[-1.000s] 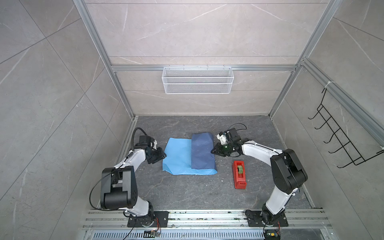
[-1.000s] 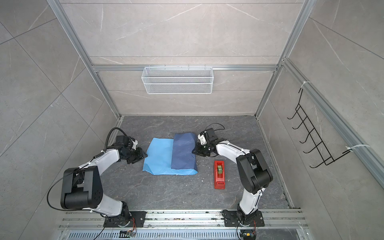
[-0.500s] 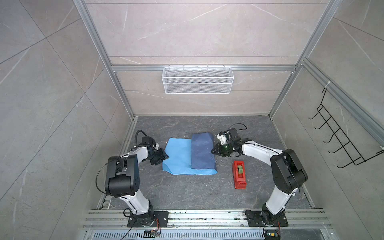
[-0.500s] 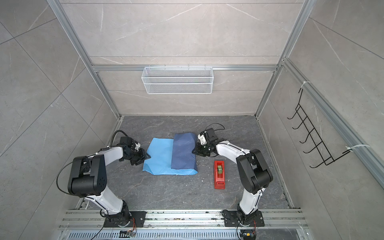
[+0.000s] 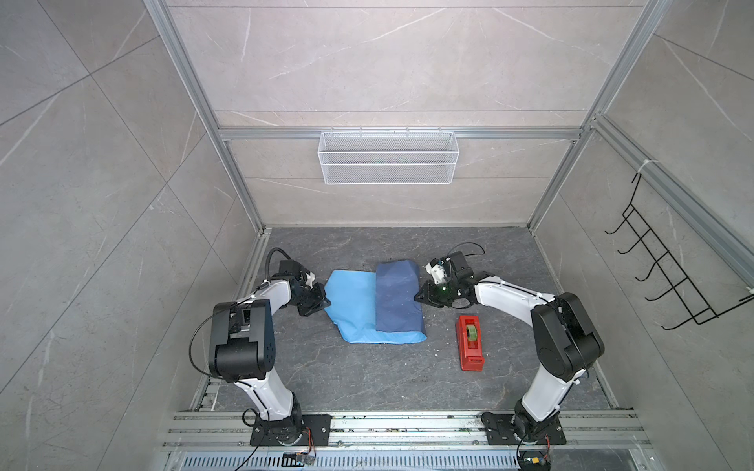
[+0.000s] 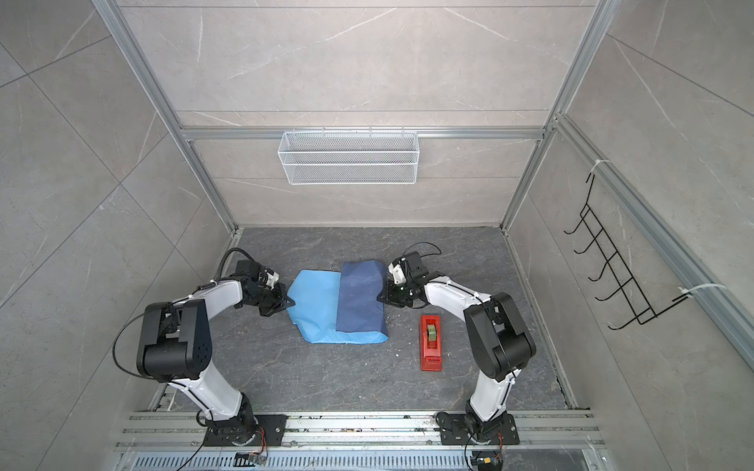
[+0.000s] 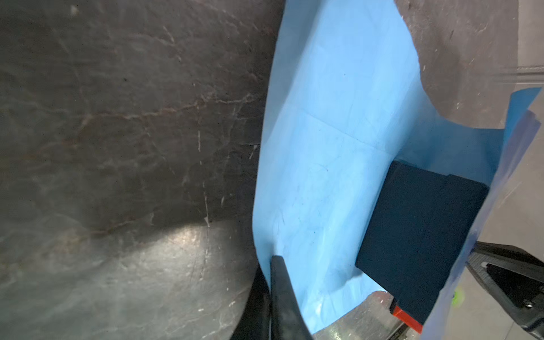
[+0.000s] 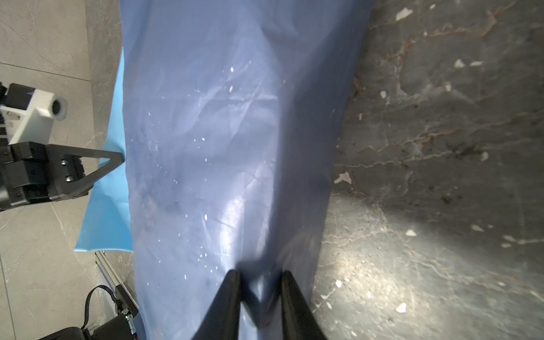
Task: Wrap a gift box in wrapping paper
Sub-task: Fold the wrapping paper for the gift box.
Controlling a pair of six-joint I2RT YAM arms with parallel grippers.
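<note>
Left fingers [image 7: 279, 294] pinch wrapping paper [image 7: 323, 117] edge, floor [image 7: 117, 117] beyond

Folded paper [image 5: 355, 304] humps over the middle of the bench [image 5: 367, 379]. The left hand [image 5: 324, 303] pinches its left edge and the right hand [image 5: 419, 295] grips its right fold, closing off both sides. A tape dispenser [image 5: 470, 342] lies just right of the paper, leaving a narrow lane between. The bench before and behind the paper lies open.

readable text: none | labels: none | brands: none | numbers: none | signs: none in any view
</note>
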